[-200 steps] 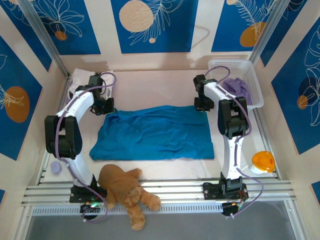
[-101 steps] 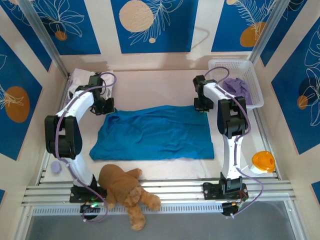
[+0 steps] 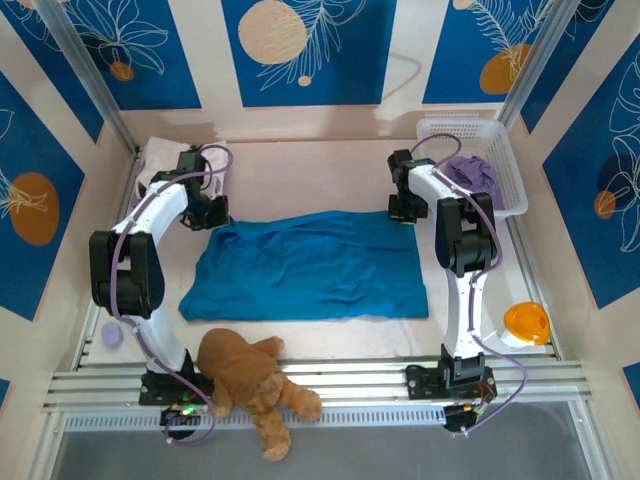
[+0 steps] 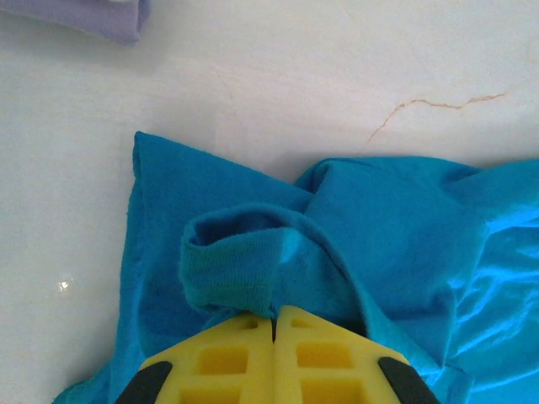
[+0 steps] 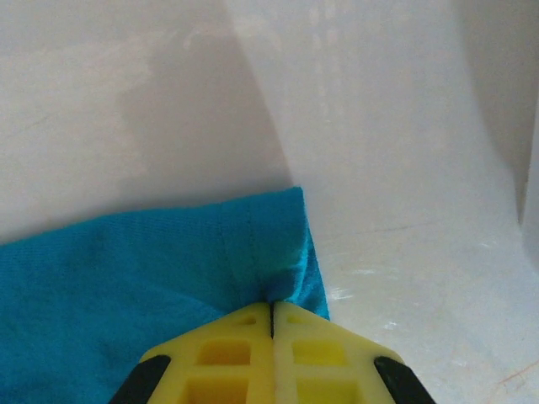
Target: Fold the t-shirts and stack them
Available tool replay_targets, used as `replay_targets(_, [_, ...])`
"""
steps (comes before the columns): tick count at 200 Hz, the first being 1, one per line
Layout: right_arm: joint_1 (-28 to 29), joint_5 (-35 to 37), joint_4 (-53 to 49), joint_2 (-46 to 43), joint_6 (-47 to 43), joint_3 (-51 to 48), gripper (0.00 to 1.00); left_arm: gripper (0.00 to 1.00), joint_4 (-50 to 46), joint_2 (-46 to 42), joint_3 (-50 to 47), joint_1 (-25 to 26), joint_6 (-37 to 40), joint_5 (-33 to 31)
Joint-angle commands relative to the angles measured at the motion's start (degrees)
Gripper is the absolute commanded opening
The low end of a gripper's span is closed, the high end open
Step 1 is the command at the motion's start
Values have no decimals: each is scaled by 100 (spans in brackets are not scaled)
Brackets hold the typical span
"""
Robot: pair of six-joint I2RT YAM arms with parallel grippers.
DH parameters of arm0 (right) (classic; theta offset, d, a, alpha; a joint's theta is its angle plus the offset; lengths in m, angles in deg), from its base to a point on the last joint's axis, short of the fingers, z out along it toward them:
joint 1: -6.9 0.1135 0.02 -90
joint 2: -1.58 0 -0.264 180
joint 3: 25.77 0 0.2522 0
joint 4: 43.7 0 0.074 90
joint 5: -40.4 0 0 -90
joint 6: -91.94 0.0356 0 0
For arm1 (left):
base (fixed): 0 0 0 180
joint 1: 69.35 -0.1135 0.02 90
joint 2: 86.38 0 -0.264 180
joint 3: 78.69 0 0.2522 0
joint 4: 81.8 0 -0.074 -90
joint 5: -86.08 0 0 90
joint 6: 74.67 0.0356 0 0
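A large teal-blue t-shirt (image 3: 310, 265) lies spread across the middle of the table. My left gripper (image 3: 207, 214) pinches its far left corner; in the left wrist view the yellow fingers (image 4: 227, 358) are shut on a bunched fold of teal cloth (image 4: 232, 269). At the shirt's far right corner sits my right gripper (image 3: 403, 208), its yellow fingers (image 5: 312, 353) shut on the teal corner (image 5: 286, 252). Pale lavender shirts (image 3: 470, 175) lie in the white basket (image 3: 500, 135). A white folded cloth (image 3: 155, 160) rests at the far left, and a lavender edge (image 4: 84, 17) shows in the left wrist view.
A brown teddy bear (image 3: 250, 380) lies at the near edge by the left arm's base. An orange and white object (image 3: 525, 323) sits near right. A small lavender thing (image 3: 111, 335) lies at the left rail. Blue patterned walls enclose the table.
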Motion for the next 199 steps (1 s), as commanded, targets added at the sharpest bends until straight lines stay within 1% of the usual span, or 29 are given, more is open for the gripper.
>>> replay_targets(1, [-27,-126,-112,-199,85,77,0,0,-199,-225,135,-76,41,41])
replay_targets(49, [-29,-42,-260,-651,93,200,0,0,-382,-222,486,-187,89,46])
replay_targets(93, [-142,-244,-507,-765,99,555,0,0,-507,-65,858,-321,111,135])
replay_targets(111, [-140,-478,-448,-843,76,578,0,0,-573,35,1014,-362,129,179])
replay_targets(144, [-173,-324,-431,-841,99,701,0,0,-662,230,1309,-462,144,263])
replay_targets(169, [-242,-511,-218,-741,-103,964,0,0,-705,392,1570,-559,144,341])
replay_targets(187, [-293,-648,-582,-466,-113,1446,0,0,-787,519,1753,-577,124,438])
replay_targets(199, [-289,-657,-722,-405,-109,1555,0,0,-832,552,1814,-584,116,485])
